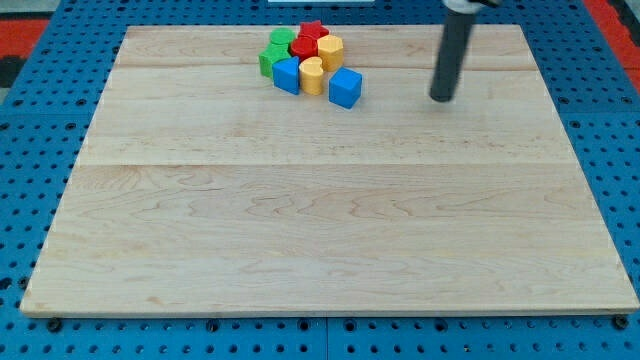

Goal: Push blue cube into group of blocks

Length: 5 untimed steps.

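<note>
The blue cube (345,88) sits near the view's top centre, at the right edge of a cluster of blocks. The cluster holds a yellow block (312,75) touching or almost touching the cube's left, another blue block (287,75), a yellow block (331,49), a red star (313,32), a red block (303,47) and two green blocks (281,40) (268,61). My tip (441,98) is on the board to the right of the blue cube, clearly apart from it.
The wooden board (330,230) lies on a blue perforated base (30,120). The dark rod (452,50) comes down from the view's top right.
</note>
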### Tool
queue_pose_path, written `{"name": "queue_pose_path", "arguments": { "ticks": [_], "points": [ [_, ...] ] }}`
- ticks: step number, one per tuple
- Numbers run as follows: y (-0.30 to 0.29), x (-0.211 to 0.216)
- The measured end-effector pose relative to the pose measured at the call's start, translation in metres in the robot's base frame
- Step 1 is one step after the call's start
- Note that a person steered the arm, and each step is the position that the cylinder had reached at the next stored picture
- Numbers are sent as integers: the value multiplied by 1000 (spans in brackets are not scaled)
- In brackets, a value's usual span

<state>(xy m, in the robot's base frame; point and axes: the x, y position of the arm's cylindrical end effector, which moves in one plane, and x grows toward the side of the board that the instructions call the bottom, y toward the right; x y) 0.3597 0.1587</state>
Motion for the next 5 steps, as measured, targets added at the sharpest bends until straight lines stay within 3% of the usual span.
{"name": "queue_pose_path", "arguments": {
  "ticks": [1, 2, 3, 4, 5],
  "points": [
    [-85, 15],
    [-99, -29],
    [-115, -40],
    [-108, 11],
    [-148, 0]
  ]
}}
